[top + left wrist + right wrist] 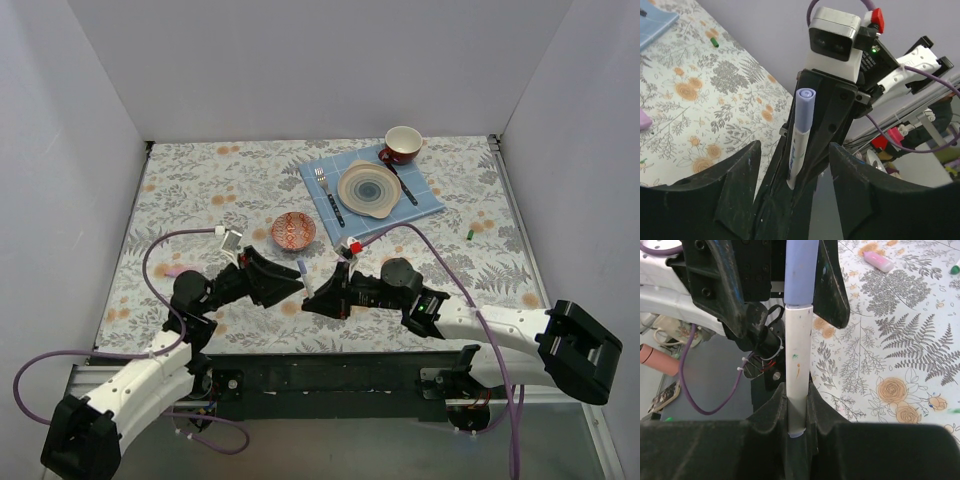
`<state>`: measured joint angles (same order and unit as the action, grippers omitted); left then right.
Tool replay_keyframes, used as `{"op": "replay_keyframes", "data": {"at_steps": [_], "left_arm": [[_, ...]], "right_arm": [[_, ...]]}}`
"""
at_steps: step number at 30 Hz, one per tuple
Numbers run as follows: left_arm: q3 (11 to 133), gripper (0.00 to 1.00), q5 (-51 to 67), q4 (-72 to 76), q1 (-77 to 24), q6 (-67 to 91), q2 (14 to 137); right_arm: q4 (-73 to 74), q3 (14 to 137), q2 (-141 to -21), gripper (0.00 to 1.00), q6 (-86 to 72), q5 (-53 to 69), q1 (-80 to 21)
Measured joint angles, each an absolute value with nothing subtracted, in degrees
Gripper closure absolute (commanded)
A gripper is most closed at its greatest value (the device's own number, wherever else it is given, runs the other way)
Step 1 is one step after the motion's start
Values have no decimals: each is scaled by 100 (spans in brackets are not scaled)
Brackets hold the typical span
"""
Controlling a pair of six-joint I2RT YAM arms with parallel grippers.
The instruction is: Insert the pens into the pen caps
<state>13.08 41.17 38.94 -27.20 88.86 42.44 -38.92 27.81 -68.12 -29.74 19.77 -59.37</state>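
Note:
A pen with a white barrel (799,365) is upright between my two grippers, high above the table's front part (305,280). A lilac pen cap (801,275) sits on its far end (804,100). My right gripper (799,412) is shut on the barrel's lower end. My left gripper (795,175) is open, its fingers (735,190) standing on either side of the pen without touching it. A tiny green pen cap (469,232) lies far right on the cloth (714,42). A short pink piece (878,261) lies on the cloth beyond the left gripper.
A small red patterned bowl (293,231) stands just behind the grippers. Further back a blue mat (425,205) carries a plate (369,188), a fork (322,183) and dark-handled cutlery. A red-and-white cup (403,143) stands at the back. Grey walls enclose three sides.

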Motion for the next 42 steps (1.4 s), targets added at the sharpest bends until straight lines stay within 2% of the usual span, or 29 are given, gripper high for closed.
{"op": "replay_keyframes", "data": {"at_steps": [7,13,20,23,24,28,34,42], "left_arm": [[1483,40,4117,3887,-2720,8624,3776],[1911,40,4117,3688,-2720,8427,4097],[2078,45,4095,3640,-2720,8348,4392],[2099,55,4108,3647,-2720,8346,4445],[2115,66,4121,3662,-2720,8355,4464],[2112,100,4340,3953,-2720,8503,4550],[1728,100,4569,5081,-2711,9083,4696],[1133,100,3898,6563,-2641,9837,4797]], "right_arm": [[-3948,2797,-6685,99,-2963,2309,-5937],[-3959,2797,-6683,99,-2978,2554,-5937],[-3962,2797,-6683,99,-2987,2724,-5937],[-3962,2797,-6683,99,-2998,2746,-5937],[-3962,2797,-6683,99,-3002,2749,-5937],[-3944,2797,-6683,99,-3028,2753,-5935],[-3557,2950,-6637,99,-2917,2727,-5966],[-1973,3929,-6722,99,-2471,2917,-5909]]}}
